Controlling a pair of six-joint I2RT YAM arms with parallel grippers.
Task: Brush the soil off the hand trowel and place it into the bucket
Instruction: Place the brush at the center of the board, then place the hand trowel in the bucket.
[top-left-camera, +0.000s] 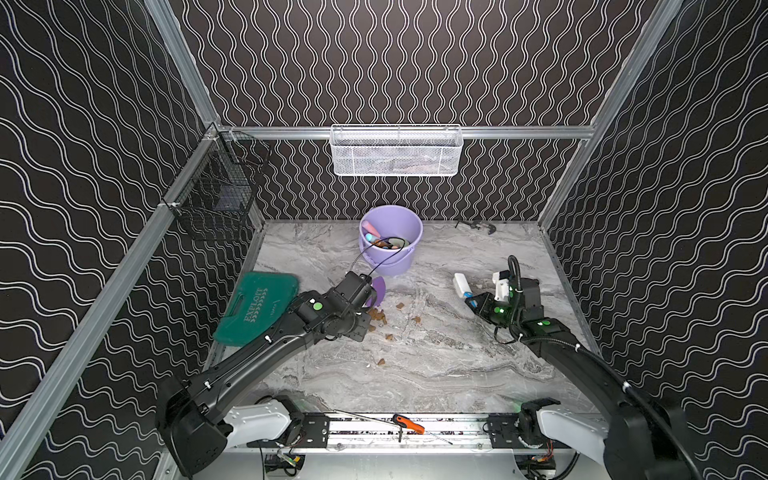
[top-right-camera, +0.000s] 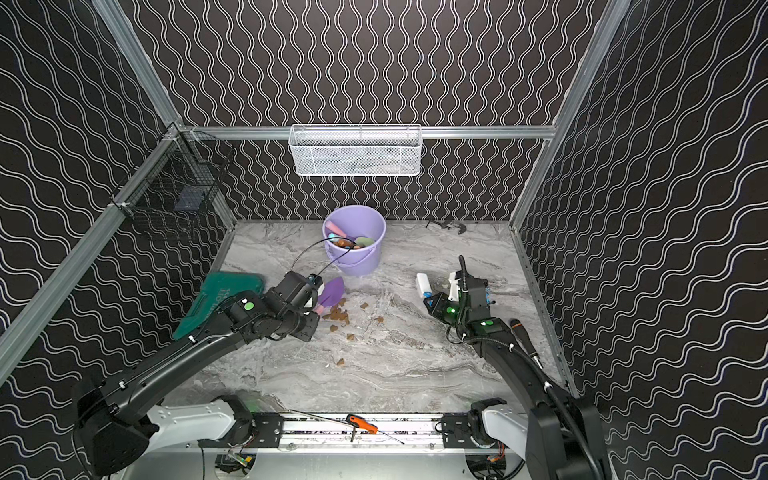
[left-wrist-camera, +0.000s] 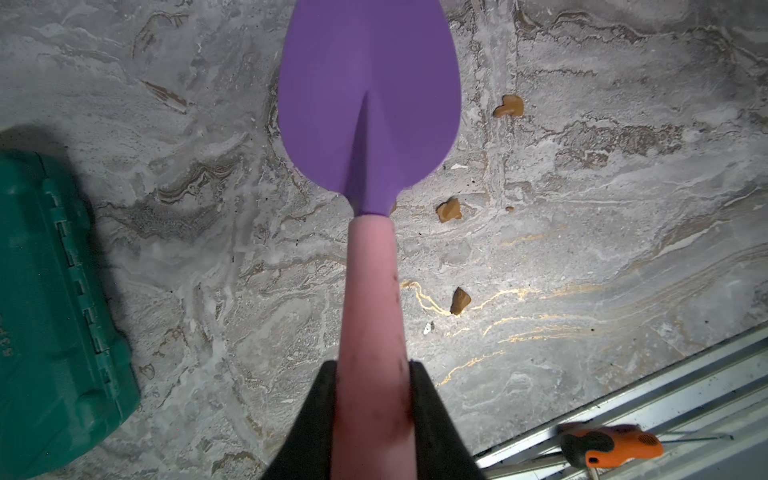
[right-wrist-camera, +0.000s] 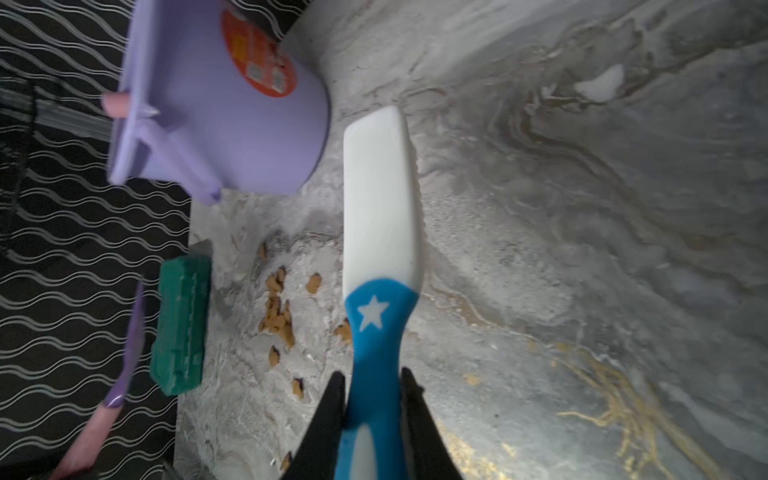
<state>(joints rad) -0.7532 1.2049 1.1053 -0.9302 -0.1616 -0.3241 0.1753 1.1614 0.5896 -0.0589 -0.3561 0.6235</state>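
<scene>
**Asker:** What is your left hand doing?

**Me:** My left gripper (left-wrist-camera: 372, 368) is clenched on the hand trowel (left-wrist-camera: 368, 187), the one with a purple plastic blade and a pink handle. My jaws press on either side of the handle, which has dark smudges on it. The blade face my wrist camera sees is smooth purple.

**Asker:** Where is the trowel in the scene?

**Me:** It is left of centre, on the near side of the round lilac plastic bucket (top-left-camera: 406, 259), close to it but apart from it. The blade points away from me and looks clear of the grey marble-patterned tabletop (top-left-camera: 436, 365).

**Asker:** And the soil?

**Me:** The soil (top-right-camera: 338, 315) lies in small brown crumbly clumps on the tabletop. Most of it is clustered just beside the blade, with a few strays to the right and nearer to me.

**Asker:** Your right hand?

**Me:** My right gripper (right-wrist-camera: 372, 386) is closed on the blue handle of a white-headed plastic brush (right-wrist-camera: 380, 216) marked with a white star. It is right of centre, well apart from the trowel, and the brush head points left and far.

**Asker:** Anything else about?

**Me:** A green plastic case (top-left-camera: 257, 307) lies at the left edge beside my left arm. Some coloured tools (top-left-camera: 372, 230) stand inside the bucket.
</scene>
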